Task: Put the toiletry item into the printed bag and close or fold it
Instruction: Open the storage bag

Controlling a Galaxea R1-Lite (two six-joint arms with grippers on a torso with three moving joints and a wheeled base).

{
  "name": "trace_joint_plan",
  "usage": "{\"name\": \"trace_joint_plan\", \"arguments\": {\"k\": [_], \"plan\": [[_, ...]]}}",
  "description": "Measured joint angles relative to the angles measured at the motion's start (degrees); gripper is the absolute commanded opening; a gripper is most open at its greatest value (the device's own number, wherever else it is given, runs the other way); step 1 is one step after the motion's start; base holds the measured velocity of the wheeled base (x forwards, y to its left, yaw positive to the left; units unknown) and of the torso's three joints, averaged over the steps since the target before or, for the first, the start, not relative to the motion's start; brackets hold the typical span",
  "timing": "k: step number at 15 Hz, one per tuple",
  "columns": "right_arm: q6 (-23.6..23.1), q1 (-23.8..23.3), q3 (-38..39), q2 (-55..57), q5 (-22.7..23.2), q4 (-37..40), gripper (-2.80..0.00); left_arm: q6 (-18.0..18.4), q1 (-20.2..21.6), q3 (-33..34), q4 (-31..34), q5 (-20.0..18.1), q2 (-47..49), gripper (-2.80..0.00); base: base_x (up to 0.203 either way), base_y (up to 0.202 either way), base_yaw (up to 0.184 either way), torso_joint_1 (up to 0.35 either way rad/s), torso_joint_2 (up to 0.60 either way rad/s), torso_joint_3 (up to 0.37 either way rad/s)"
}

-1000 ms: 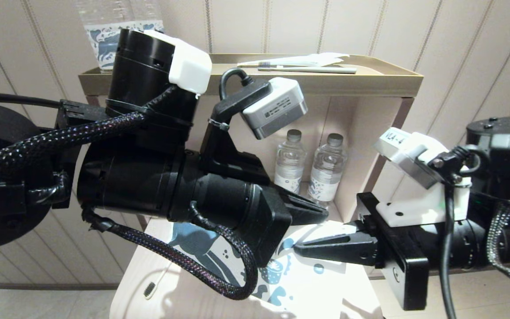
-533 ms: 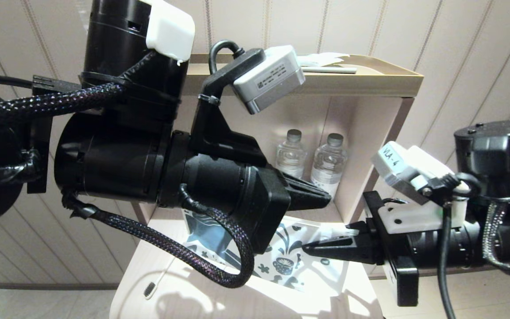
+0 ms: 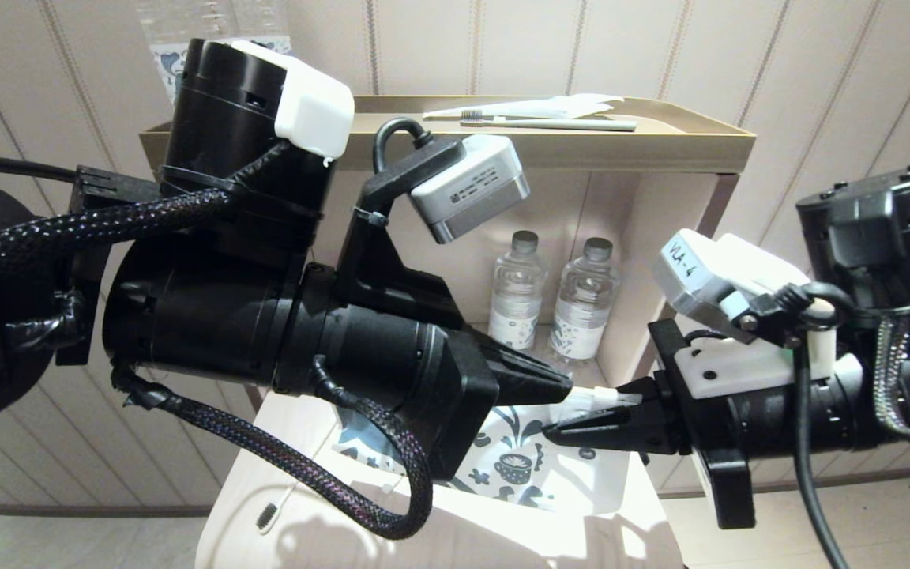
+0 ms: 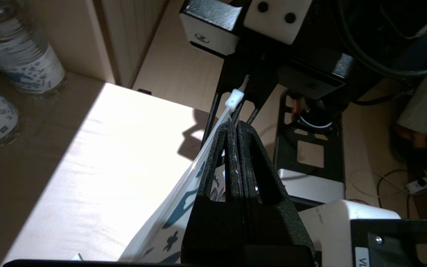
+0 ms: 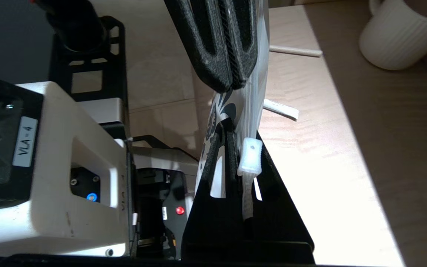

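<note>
**Bag lifted between both pincers, slider end now at the right pincer**

The left pincer [image 3: 558, 385] is clamping the top edge of the printed bag [image 3: 526, 462], its fingers closed flat on the paper in the left wrist view. The right pincer [image 3: 562, 431] is meeting it tip to tip, closed on the same edge next to a small white slider tab [image 5: 250, 155].

Compared with a second ago, the bag is hanging at about the same height above the tabletop [image 3: 297, 521], and the right pincer has been coming in closer to the left one. More of the printed motifs are showing below the two pincers.

Judgement: the closing step is under way, with the right pincer positioned to draw the tab along the edge while the left holds it taut. Whether a toiletry item is inside, I cannot tell. A toothbrush [image 3: 273, 510] is lying on the tabletop left of the bag; another toothbrush [image 3: 550, 122] is resting on the shelf tray [image 3: 700, 142] behind it.
</note>
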Motion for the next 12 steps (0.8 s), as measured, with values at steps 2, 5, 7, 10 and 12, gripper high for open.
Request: {"name": "trace_joint_plan", "arguments": {"k": [2,5,7,10,12], "plan": [[0.09,0.26,-0.13,0.16,2.49,-0.07,-2.80,-0.02,0.32,0.02,-0.02,-2.00,-0.11,-2.80,0.000,0.000,0.000,0.000,0.00,0.000],[0.13,0.30,-0.39,0.43,3.09,-0.20,-2.80,-0.19,0.50,-0.32,-0.20,-2.40,-0.38,0.00,0.000,0.000,0.000,0.000,0.00,0.000],[0.17,0.30,-0.61,0.63,3.18,-0.26,-2.80,-0.29,0.54,-0.61,-1.59,-2.97,-0.46,0.00,0.000,0.000,0.000,0.000,0.00,0.000],[0.22,0.33,-0.70,1.08,3.37,-0.30,-2.80,-0.29,0.54,-0.07,-2.21,-3.51,-0.40,0.00,0.000,0.000,0.000,0.000,0.00,0.000],[0.36,0.30,-1.22,1.39,5.22,-0.57,-2.80,-0.49,0.52,0.16,-2.23,-5.15,-0.30,0.00,0.000,0.000,0.000,0.000,0.00,0.000]]}}
